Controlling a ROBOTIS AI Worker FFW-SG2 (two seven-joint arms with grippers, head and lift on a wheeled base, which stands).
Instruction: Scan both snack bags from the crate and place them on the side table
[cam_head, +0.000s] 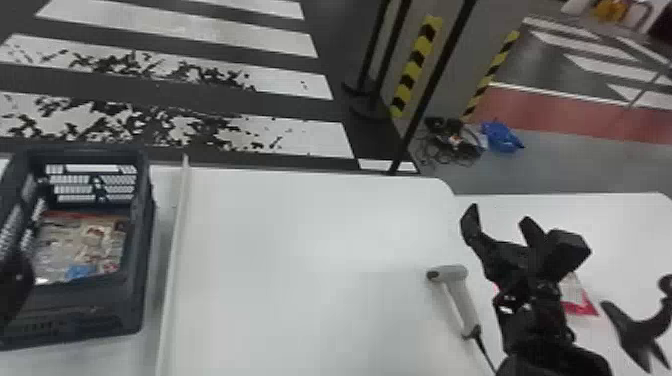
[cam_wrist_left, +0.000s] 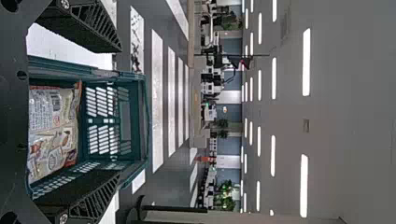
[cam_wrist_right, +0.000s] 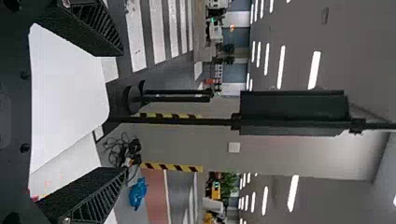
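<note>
My left gripper is at the head view's left edge, over the near left side of the dark crate. A snack bag lies in that crate. The left wrist view shows my left gripper open, nothing between its fingers, with the crate and the bag beyond. My right gripper stands open and empty above the right side, likewise in the right wrist view. A grey-white hand scanner lies left of it on the main table. A red-edged bag rests partly behind the right arm on the side table.
A raised strip runs along the main table between crate and scanner. The scanner's cable trails to the near edge. A black curved object is at the far right. A dark pole rises behind the table.
</note>
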